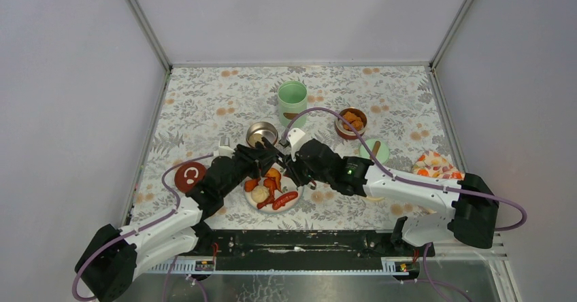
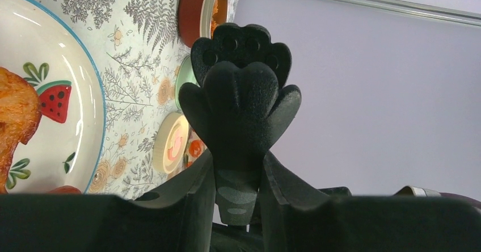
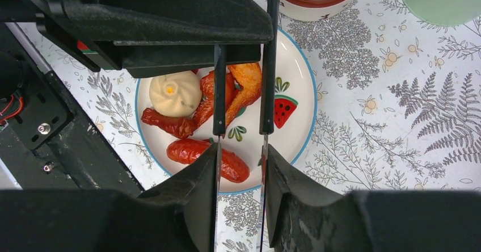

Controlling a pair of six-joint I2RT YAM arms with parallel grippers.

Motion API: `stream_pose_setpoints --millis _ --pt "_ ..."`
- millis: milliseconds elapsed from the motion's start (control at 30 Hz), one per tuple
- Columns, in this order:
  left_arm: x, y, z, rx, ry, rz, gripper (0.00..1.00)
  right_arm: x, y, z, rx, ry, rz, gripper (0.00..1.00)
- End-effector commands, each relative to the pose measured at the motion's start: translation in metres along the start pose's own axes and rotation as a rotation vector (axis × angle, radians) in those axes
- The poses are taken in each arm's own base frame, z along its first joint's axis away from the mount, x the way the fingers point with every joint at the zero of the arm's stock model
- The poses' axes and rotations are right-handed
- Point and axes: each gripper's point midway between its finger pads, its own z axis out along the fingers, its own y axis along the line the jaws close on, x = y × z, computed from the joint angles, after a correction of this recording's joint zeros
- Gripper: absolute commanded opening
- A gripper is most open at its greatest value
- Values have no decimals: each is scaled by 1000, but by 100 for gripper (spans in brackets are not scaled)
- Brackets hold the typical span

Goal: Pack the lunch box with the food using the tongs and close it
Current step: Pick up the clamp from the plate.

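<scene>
Floral-printed table (image 1: 204, 98) seen from above, both arms meeting at centre frame. The flat white plate with red fruit pictures (image 3: 296, 70) lies at lower centre. The mint-green cylindrical jar (image 1: 292, 101) stands open at upper centre, a round steel bowl (image 1: 262, 135) below-left of it, and a dark-red round bowl (image 1: 338, 126) holding orange chunks to its right. The left gripper (image 2: 238, 178) is pressed onto black paw-tipped tongs (image 2: 241, 87). The right gripper (image 3: 241, 167) pinches slim dark metal tongs (image 3: 267, 93), whose arms reach over the plate. On the plate: a glossy red sausage, reddish chicken drumsticks, an orange fried chunk (image 3: 245, 87) and a pale round ball (image 3: 174, 93).
</scene>
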Motion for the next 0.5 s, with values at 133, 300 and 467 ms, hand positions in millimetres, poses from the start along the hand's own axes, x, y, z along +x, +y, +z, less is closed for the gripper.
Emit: stream_pose_setpoints --millis 133,300,467 --pt "-4 10 -5 -1 -24 -8 58 -30 3 -14 5 -40 5 36" --pt "-8 16 -10 -41 -48 51 72 -26 3 -19 5 4 0 36" --pt "-28 26 -21 -150 -145 201 86 -18 2 -25 6 67 -17 38"
